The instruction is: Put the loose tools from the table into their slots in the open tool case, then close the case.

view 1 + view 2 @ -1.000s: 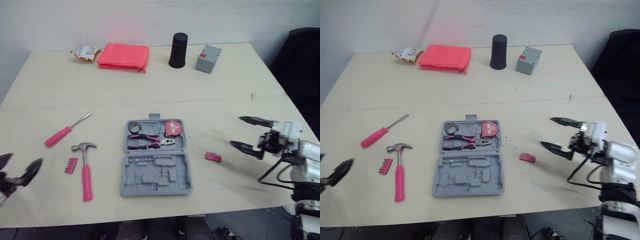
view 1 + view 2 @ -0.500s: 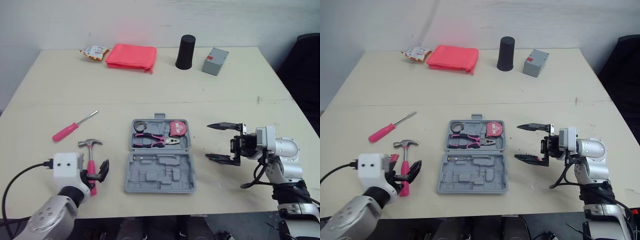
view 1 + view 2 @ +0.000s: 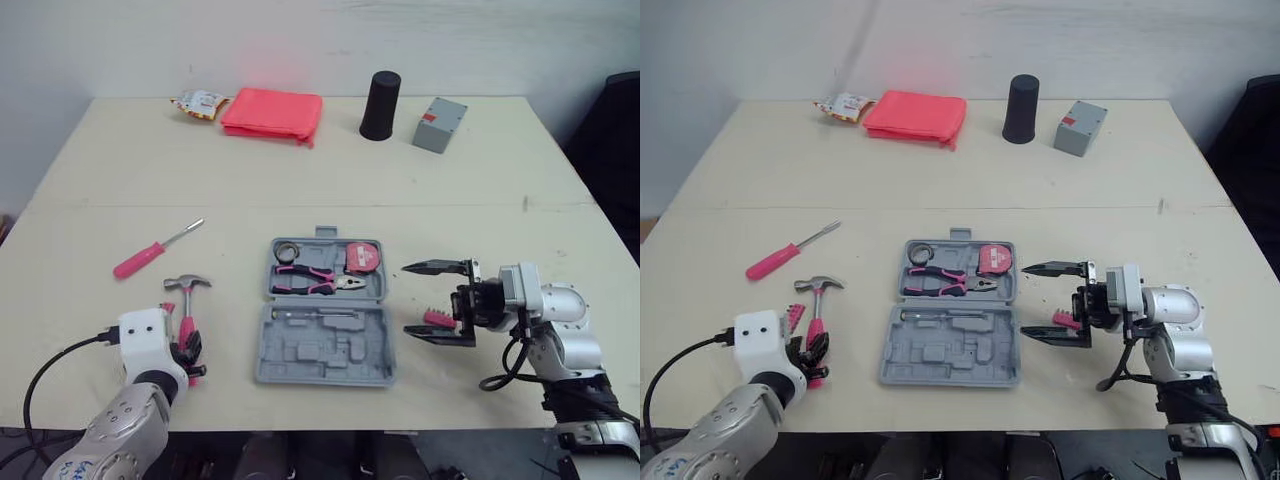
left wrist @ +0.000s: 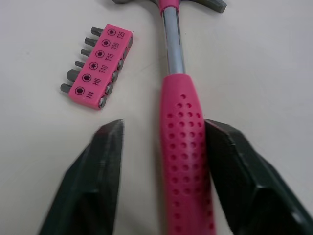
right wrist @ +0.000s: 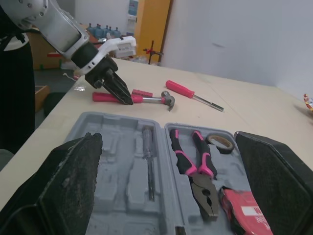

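Lower left at the table (image 3: 300, 180) edge, the left gripper (image 4: 165, 126) straddles the hammer (image 4: 183, 156), unclosed; the right gripper (image 3: 406, 299) gapes beside the case (image 3: 325, 345).

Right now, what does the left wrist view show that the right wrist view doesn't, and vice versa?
Left wrist, not right wrist: the size marks on the bit holder, and how the open left gripper straddles the hammer handle. Right wrist, not left wrist: the tool case holding pliers, tape roll and tape measure, plus the loose screwdriver. Both: hammer, bit holder, left gripper.
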